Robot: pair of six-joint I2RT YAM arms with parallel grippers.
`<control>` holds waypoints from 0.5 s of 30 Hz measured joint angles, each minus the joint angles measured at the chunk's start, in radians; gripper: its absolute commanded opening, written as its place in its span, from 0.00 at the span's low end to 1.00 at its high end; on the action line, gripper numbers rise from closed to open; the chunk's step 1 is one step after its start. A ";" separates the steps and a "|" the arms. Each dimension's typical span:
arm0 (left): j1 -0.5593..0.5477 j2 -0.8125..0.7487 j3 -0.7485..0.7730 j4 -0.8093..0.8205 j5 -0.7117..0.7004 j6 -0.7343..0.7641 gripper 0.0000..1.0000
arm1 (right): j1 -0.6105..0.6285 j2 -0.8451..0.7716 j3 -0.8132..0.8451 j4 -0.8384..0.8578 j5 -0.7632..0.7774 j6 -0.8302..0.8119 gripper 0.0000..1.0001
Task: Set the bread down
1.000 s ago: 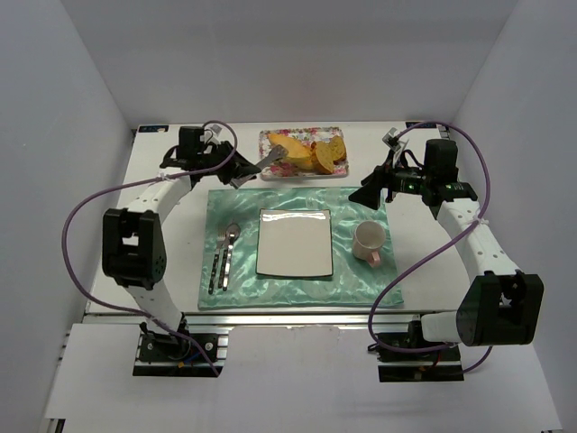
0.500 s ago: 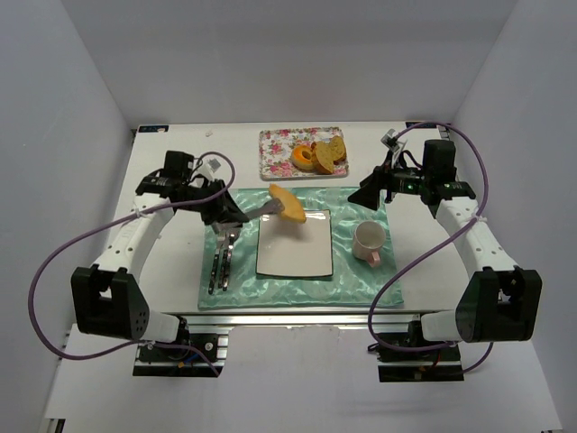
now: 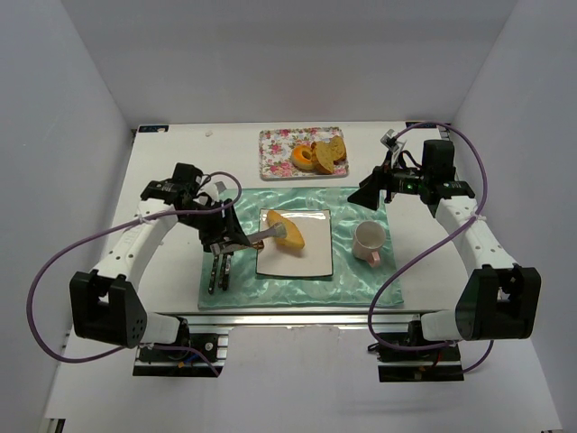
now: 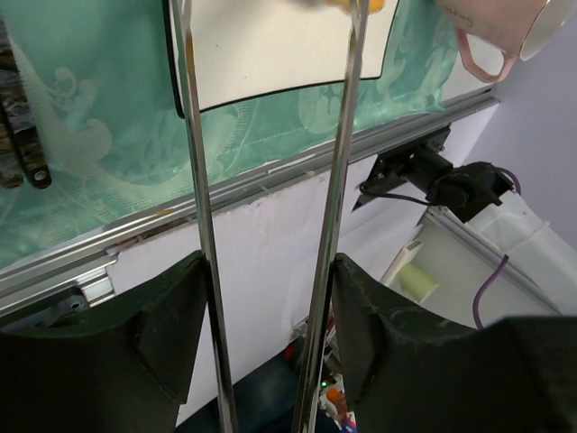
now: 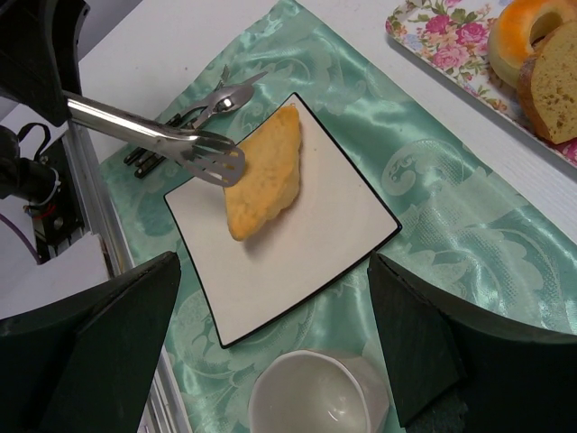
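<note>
Our left gripper (image 3: 220,234) is over half open and opening on the tongs (image 3: 255,239), whose two arms run out between its fingers (image 4: 171,307). At the tongs' far tips, well ahead of those fingers, the long roll (image 5: 263,171) lies on or just above the white plate (image 5: 334,234); we cannot tell which. Our right gripper (image 3: 366,196) hangs spread wide, grasping nothing, with plate and roll ahead of its fingers. We judge one piece nearly placed. The bun (image 3: 305,158) and slices (image 3: 332,152) sit on the flowered tray (image 3: 275,144).
</note>
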 measured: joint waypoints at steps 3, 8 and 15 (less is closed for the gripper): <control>-0.001 0.002 0.036 -0.022 -0.026 0.006 0.65 | 0.000 0.000 0.000 0.000 0.000 0.000 0.89; -0.001 0.003 0.129 -0.060 -0.086 0.005 0.63 | 0.000 0.000 0.000 0.000 0.000 0.000 0.89; -0.001 0.008 0.299 -0.032 -0.135 0.005 0.58 | 0.000 0.000 0.000 0.002 0.000 0.003 0.89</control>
